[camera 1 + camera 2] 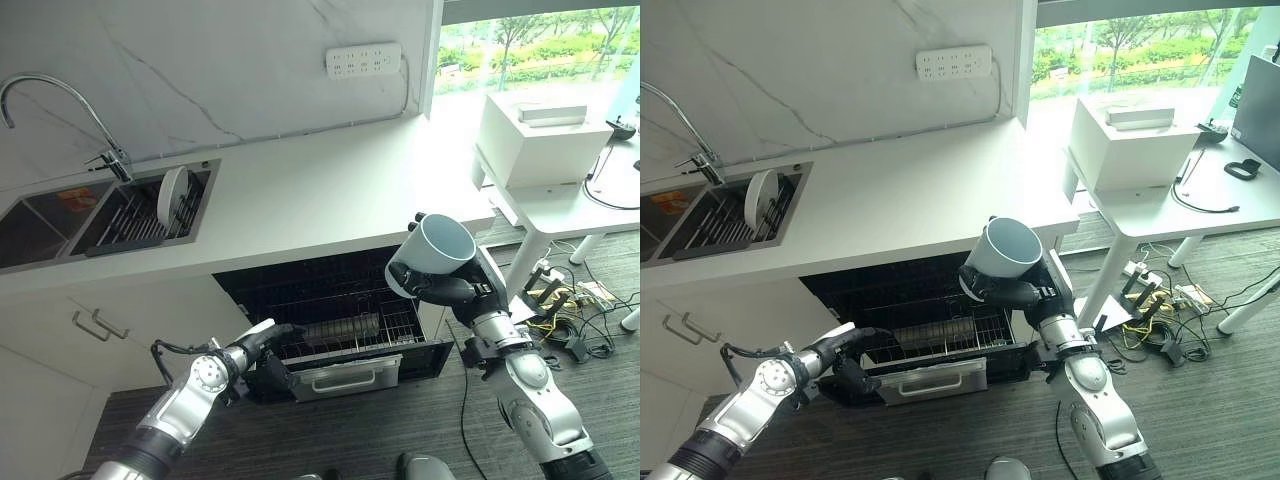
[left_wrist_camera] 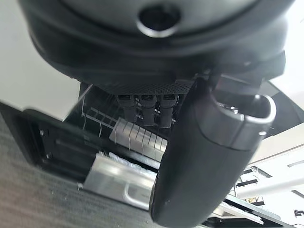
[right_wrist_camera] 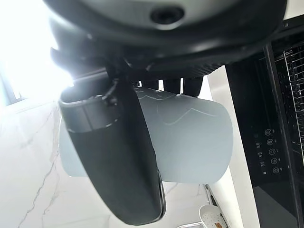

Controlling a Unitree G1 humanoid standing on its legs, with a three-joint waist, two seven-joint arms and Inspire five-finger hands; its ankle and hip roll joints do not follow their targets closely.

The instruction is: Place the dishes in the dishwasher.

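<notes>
- The right hand (image 1: pixel 452 288) has its fingers and thumb curled round a pale blue cup (image 1: pixel 432 255), held up in the air with the mouth tilted up and toward the camera.
- In the right wrist view the thumb (image 3: pixel 118 156) crosses the cup's wall (image 3: pixel 190 142) while the fingers wrap the far side, so the grasp looks firm.
- The cup hangs above the right end of the open dishwasher (image 1: pixel 340 310), just below the edge of the white desk (image 1: pixel 330 190).
- The left hand (image 1: pixel 262 340) is low at the front left corner of the pulled-out wire rack (image 1: pixel 345 325); its fingers look fairly straight and reach toward the rack's edge, holding nothing that I can see.
- A silver front panel with a handle (image 1: pixel 345 378) sits at the rack's near side.
- Further off, a white plate (image 1: pixel 172 195) stands upright in the drying rack inside the sink (image 1: pixel 60 225), under the tap (image 1: pixel 60 105); it is still to be loaded.
- Step in hand, as I judge it: carrying the cup to the rack, not yet set down.
- The next move calls for lowering the cup, turning it mouth down over a free part of the rack, clear of the desk's edge, and only then loosening the fingers.
</notes>
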